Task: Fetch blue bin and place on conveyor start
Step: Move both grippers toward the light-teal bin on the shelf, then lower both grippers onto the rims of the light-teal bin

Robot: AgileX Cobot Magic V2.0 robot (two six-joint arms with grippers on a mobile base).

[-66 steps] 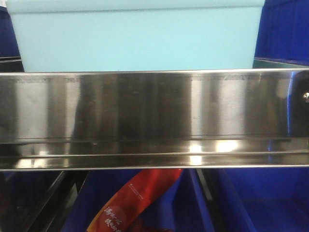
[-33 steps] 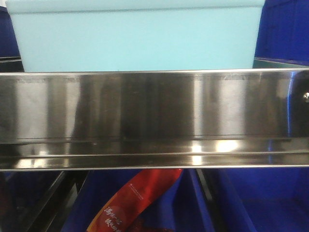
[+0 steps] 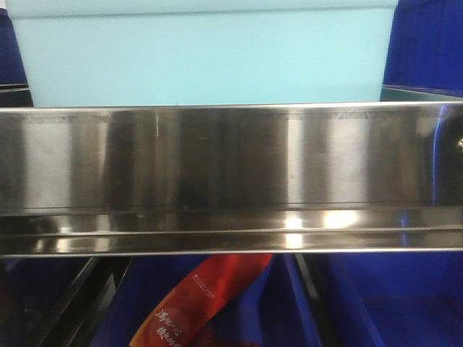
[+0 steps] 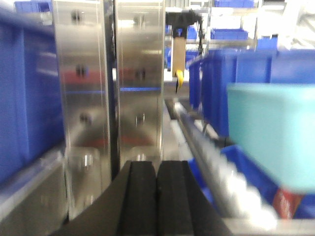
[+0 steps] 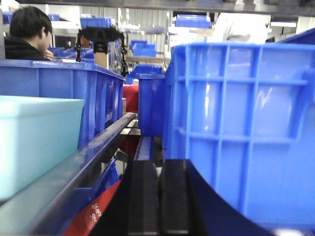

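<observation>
Pressing pad to pad, the left gripper (image 4: 156, 196) and right gripper (image 5: 158, 196) hold nothing. A steel shelf rail (image 3: 231, 166) crosses mid-frame. Lower centre, a red packet (image 3: 195, 303) bears unreadable white Chinese writing. Behind the rail, across the top, sits the blue bin (image 3: 202, 58).

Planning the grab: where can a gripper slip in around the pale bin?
Only narrow wedges flank the blue bin, between its tapered walls and the dark blue crates either side. Crowded in front: the steel rail runs across its base.
</observation>
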